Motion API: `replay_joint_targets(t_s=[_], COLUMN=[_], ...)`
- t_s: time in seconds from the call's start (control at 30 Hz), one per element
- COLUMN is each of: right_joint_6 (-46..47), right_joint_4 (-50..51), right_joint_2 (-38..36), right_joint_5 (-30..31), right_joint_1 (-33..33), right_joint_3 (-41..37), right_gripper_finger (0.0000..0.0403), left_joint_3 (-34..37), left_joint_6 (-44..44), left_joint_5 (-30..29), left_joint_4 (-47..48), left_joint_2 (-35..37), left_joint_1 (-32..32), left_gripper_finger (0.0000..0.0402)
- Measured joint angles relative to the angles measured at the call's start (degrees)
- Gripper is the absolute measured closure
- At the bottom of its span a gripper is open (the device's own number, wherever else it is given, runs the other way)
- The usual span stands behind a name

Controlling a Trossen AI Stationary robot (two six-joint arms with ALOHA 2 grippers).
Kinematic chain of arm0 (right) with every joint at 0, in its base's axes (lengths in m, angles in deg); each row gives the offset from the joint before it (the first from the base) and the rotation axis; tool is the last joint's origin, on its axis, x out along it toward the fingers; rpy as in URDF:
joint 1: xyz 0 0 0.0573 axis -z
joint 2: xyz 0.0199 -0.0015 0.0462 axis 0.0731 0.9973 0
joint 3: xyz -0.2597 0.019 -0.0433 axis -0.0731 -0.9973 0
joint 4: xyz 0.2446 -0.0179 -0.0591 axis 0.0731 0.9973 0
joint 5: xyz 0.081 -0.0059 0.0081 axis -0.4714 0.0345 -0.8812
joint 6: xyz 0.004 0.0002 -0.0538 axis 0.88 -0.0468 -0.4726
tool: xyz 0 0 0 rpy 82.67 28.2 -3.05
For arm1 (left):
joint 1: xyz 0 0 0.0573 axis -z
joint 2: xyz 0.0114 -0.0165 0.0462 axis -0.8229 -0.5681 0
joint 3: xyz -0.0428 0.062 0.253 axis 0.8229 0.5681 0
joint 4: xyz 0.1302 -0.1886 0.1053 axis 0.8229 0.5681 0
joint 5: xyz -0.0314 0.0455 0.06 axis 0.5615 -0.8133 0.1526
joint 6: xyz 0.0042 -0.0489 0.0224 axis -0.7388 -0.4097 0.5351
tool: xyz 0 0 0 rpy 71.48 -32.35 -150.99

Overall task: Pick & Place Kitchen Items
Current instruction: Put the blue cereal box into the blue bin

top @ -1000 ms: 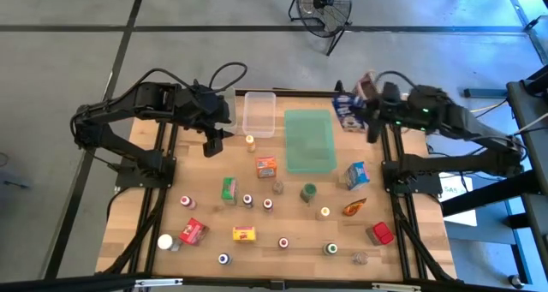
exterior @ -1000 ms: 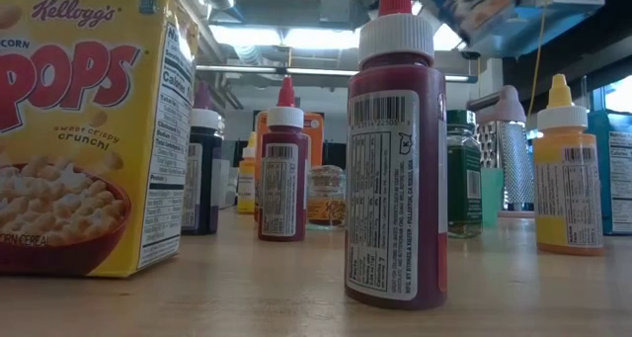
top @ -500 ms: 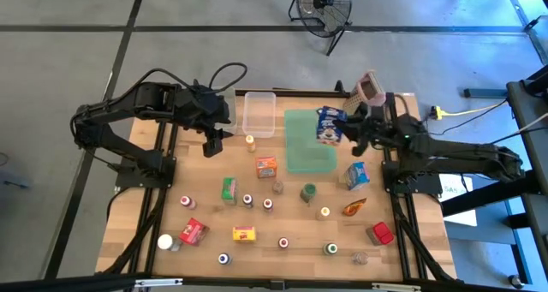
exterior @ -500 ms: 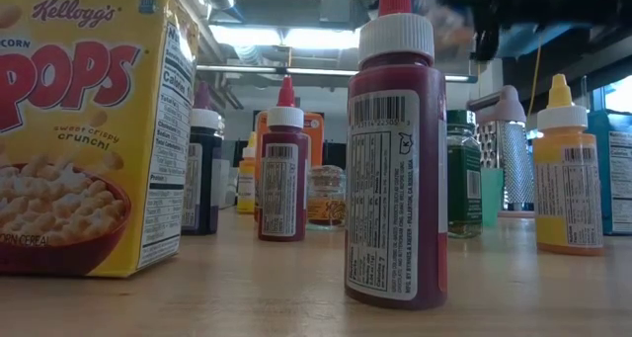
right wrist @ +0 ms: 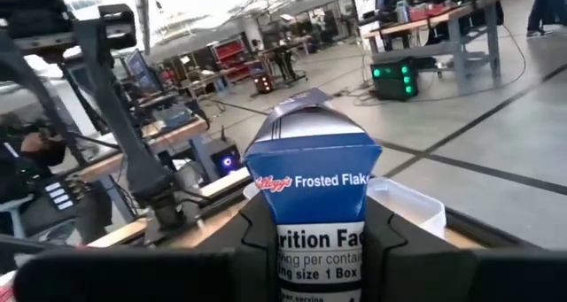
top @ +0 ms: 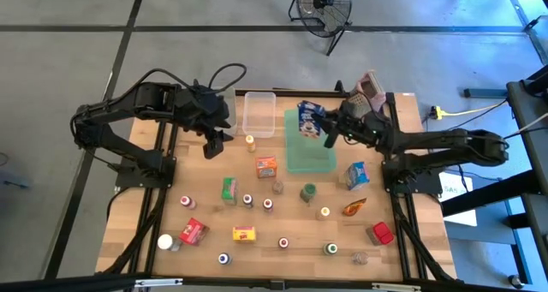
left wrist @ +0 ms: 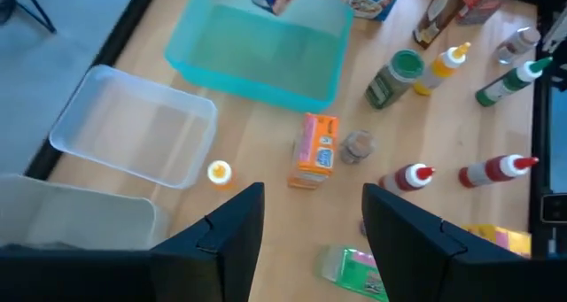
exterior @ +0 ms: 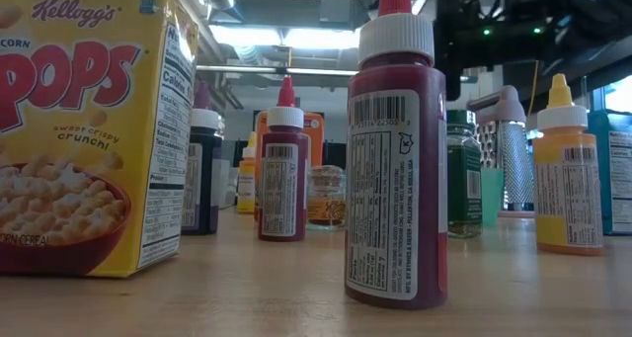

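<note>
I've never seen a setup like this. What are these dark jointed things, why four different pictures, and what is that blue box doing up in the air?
Those are two robot arms at a wooden table. One picture looks straight down, one sits at tabletop height among the bottles, and one camera rides on each arm's wrist. The right end effector is shut on a small blue cereal box, holding it above a green bin; its wrist camera shows that box up close. The left end effector hangs open, holding nothing, beside a clear plastic bin. Scattered on the table are small cartons, little jars and sauce bottles, such as an orange carton.
</note>
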Motion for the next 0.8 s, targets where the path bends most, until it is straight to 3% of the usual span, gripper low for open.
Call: replay_joint_targets(t_s=[0.27, 0.47, 0.8], right_joint_6=[-4.6, -2.4, 0.0], right_joint_4=[1.3, 1.3, -10.5], right_joint_2=[3.3, 7.7, 18.6], right_joint_5=[8.7, 12.5, 18.0], right_joint_1=[-0.2, 0.8, -0.1], right_joint_3=[1.9, 1.9, 1.9], right_gripper_finger=[0.0323, 0.0323, 0.0323], left_joint_3=[0.0, 0.0, 0.0], left_joint_6=[-4.1, -5.1, -2.7], left_joint_5=[2.3, 2.3, 2.3], left_joint_4=[1.9, 2.3, 2.4], left_joint_2=[0.0, 0.0, 0.0], left_joint_1=[0.0, 0.0, -0.9], left_gripper_finger=[0.0216, 0.0216, 0.0216])
